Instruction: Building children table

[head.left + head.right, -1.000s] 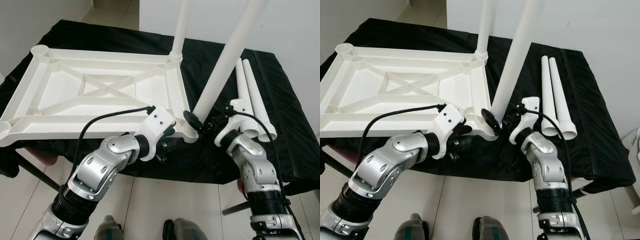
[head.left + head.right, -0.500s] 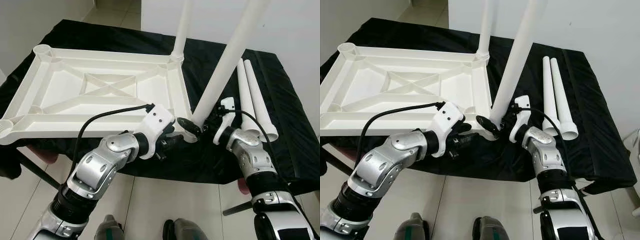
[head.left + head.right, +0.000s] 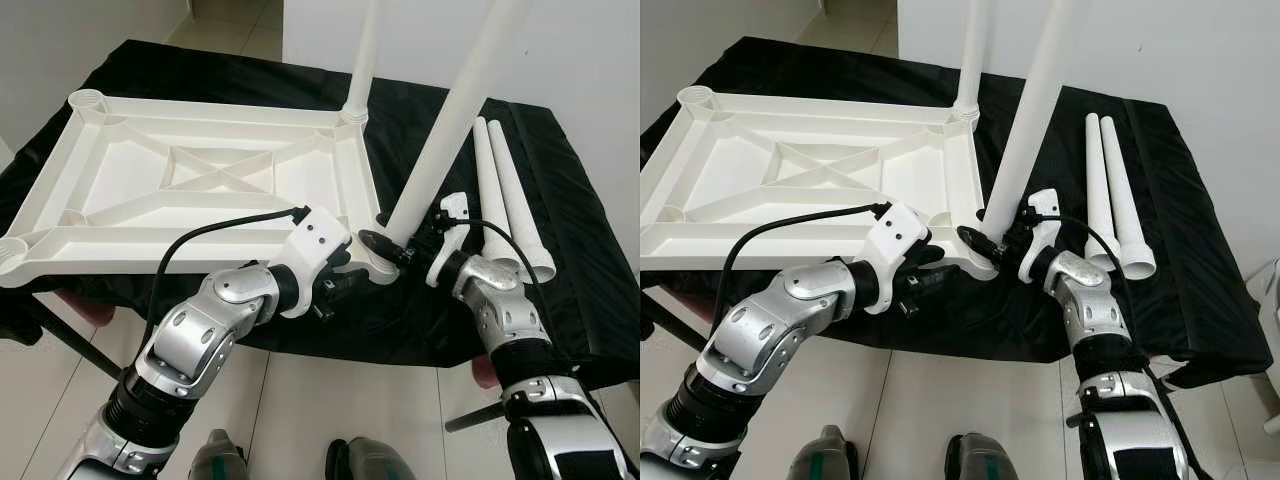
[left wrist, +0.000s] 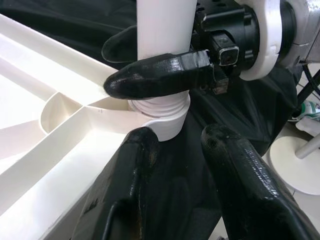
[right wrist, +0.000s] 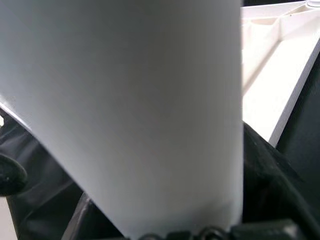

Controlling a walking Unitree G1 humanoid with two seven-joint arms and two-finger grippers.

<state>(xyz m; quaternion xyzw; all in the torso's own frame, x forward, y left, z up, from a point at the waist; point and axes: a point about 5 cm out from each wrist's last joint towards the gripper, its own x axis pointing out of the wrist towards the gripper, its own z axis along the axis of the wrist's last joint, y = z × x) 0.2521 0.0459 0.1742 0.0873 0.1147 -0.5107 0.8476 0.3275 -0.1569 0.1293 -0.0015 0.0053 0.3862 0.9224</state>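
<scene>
The white tabletop [image 3: 200, 175] lies upside down on a black-covered table. One white leg [image 3: 360, 55] stands upright in its far right corner. A second leg [image 3: 450, 115] leans over the near right corner socket [image 4: 161, 120], threaded end resting in it. My right gripper [image 3: 392, 245] is shut on the base of that leg; one of its fingers [image 4: 160, 75] wraps the leg just above the thread. My left gripper [image 3: 340, 278] is at the front edge beside that corner, open, fingers [image 4: 137, 165] apart below the socket.
Two spare white legs [image 3: 508, 200] lie side by side on the black cloth [image 3: 580, 260] to the right. A white wall stands behind. The cloth's front edge drops to a tiled floor [image 3: 330, 400], where my feet show.
My right wrist has turned and shifted slightly left at the leg's base. The leg's lower end has nudged over the corner socket. The left arm has barely moved.
</scene>
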